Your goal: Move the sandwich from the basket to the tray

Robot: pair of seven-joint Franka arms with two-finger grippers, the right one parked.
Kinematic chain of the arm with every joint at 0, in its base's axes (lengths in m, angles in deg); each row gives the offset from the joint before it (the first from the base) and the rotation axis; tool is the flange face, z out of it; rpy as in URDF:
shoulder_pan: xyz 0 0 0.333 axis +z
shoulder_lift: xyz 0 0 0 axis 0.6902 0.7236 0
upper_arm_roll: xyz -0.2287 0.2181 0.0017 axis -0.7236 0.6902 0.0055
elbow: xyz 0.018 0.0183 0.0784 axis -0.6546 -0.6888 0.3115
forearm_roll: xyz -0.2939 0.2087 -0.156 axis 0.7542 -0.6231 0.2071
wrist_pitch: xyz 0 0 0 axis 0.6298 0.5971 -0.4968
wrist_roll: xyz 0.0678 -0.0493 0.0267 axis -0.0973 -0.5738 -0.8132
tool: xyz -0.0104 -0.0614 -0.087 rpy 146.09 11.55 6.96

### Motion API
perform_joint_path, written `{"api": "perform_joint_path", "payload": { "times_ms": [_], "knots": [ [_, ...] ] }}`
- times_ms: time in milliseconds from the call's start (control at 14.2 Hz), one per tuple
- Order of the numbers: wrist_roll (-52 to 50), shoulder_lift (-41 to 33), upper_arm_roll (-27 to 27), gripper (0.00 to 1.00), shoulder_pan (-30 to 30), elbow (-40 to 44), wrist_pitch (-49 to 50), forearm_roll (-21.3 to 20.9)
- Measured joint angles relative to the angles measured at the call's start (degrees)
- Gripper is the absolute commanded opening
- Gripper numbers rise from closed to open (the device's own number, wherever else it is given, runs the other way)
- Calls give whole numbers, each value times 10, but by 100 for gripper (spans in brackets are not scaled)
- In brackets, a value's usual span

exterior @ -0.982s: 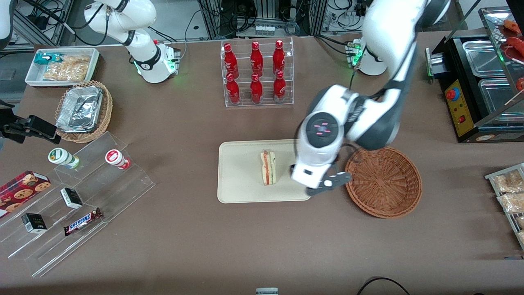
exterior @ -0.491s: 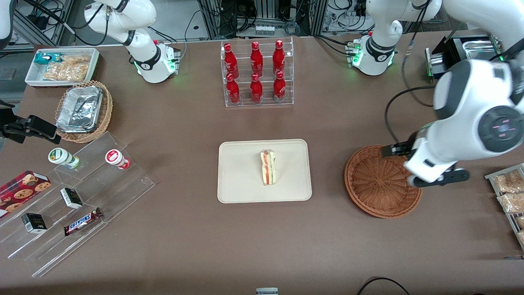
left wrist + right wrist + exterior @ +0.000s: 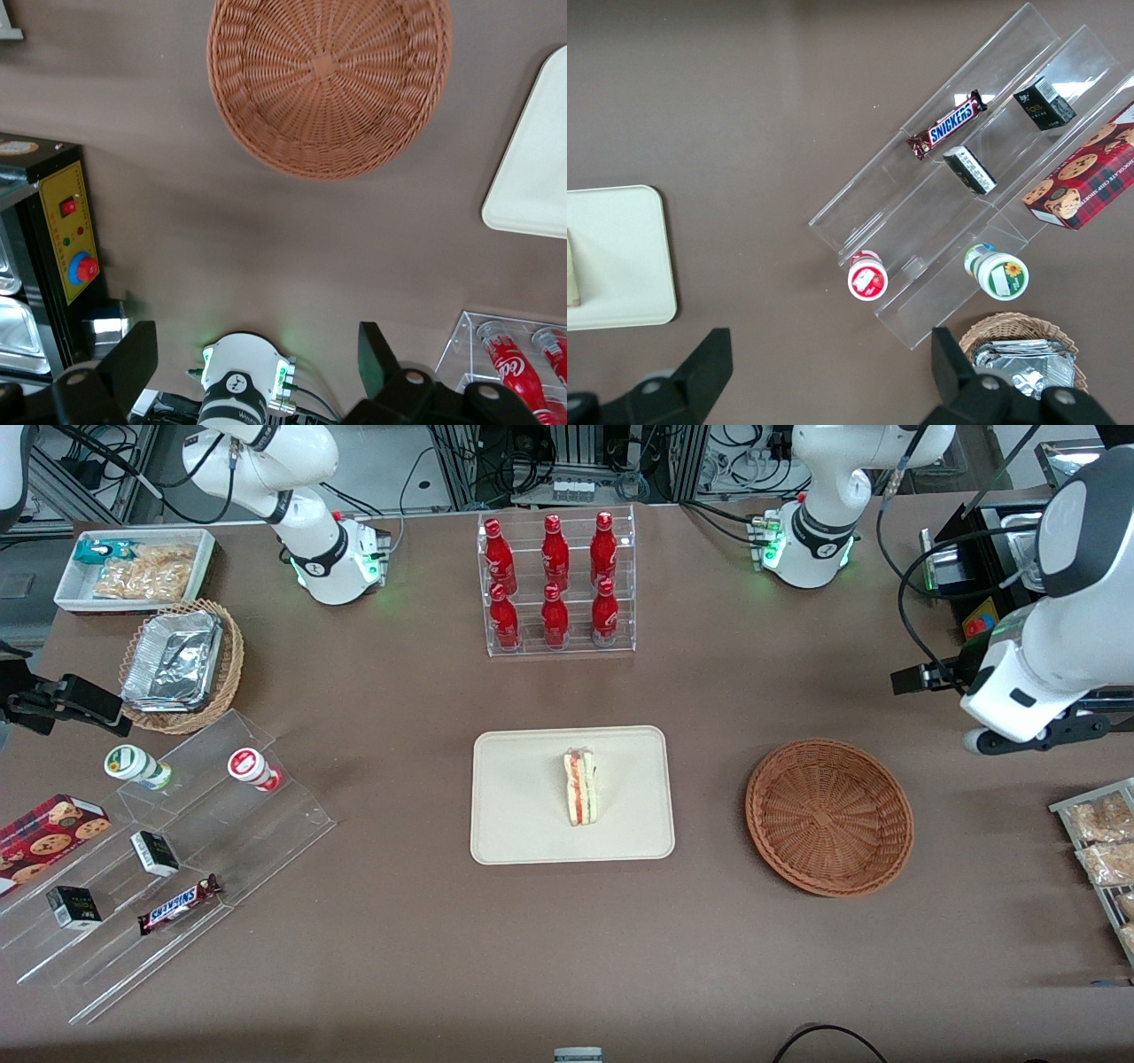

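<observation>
The sandwich (image 3: 580, 786), a pale wedge with red and green layers, lies on the cream tray (image 3: 523, 824) near its middle. The reddish-brown wicker basket (image 3: 829, 815) beside the tray holds nothing. My left gripper (image 3: 1032, 735) hangs high over the table toward the working arm's end, farther from the front camera than the basket and well apart from it. In the left wrist view the gripper (image 3: 255, 343) is open with nothing between its fingers (image 3: 133, 354), well to the side of the empty basket (image 3: 328, 80) and the tray (image 3: 532, 150).
A clear rack of red bottles (image 3: 556, 584) stands farther from the camera than the tray. A black machine with a yellow panel (image 3: 1001, 664) and snack packets (image 3: 1099, 833) sit at the working arm's end. A stepped acrylic shelf (image 3: 177, 841) and a foil-filled tan basket (image 3: 182, 664) lie toward the parked arm's end.
The left arm swung from beside the sandwich at the tray's edge, over the basket, out to the working arm's end of the table. The sandwich stayed on the tray.
</observation>
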State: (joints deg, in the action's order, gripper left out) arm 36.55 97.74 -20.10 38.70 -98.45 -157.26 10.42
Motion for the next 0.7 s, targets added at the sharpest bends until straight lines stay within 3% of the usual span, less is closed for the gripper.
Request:
{"api": "perform_joint_path", "payload": {
  "times_ms": [702],
  "knots": [
    [-9, 8, -7, 100, -2, 9, -14, 1]
  ]
}}
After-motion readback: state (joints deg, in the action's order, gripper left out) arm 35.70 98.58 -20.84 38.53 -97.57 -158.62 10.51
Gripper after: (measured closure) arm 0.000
